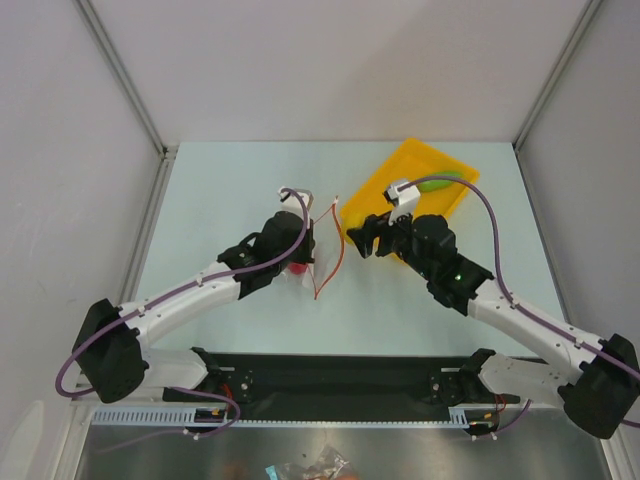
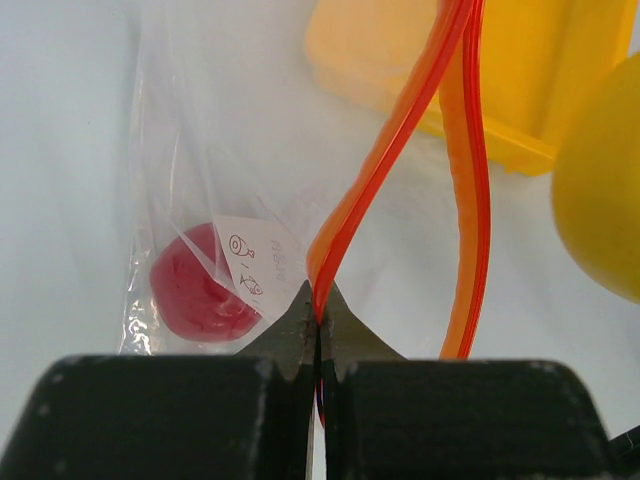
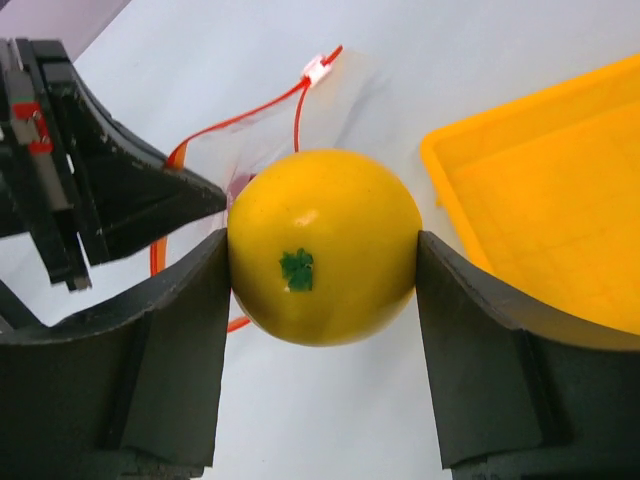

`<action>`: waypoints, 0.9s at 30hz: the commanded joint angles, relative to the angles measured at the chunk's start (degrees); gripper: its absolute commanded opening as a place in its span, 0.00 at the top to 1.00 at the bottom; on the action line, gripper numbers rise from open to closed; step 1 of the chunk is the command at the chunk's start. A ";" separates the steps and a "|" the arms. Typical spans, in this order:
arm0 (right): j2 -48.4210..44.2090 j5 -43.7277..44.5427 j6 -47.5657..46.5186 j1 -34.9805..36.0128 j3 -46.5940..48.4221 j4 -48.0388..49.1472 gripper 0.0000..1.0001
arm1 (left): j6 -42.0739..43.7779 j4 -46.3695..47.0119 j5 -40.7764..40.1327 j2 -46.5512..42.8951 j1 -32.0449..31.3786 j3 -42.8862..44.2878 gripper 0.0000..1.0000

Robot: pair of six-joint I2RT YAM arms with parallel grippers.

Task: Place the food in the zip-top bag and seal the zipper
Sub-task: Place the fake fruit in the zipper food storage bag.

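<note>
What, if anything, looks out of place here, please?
Nothing stands out: the round red fruit lies inside the clear plastic bag, the left hand pinches its red-orange zipper strip, and the right hand holds the round yellow lemon.

- Pale mint surface (image 1: 230, 180), evenly lit, centre of frame.
- White wall panels (image 1: 330, 60) at back + both sides.
- Alu posts (image 1: 119, 72) upper left, upper right corners.

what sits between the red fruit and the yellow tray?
The zipper, pinched by the left claw, runs between red fruit and tray; left wrist view.
</note>
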 commanded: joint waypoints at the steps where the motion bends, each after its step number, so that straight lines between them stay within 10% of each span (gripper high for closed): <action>1: -3.03 -0.90 0.02 1.17 -3.62 8.93 0.59 | 0.59 0.21 -1.02 -0.85 -0.01 1.04 1.00; 27: 12.34 -2.74 4.14 5.67 -3.71 16.84 0.57 | -0.73 0.74 7.42 -7.45 -0.45 -0.72 1.00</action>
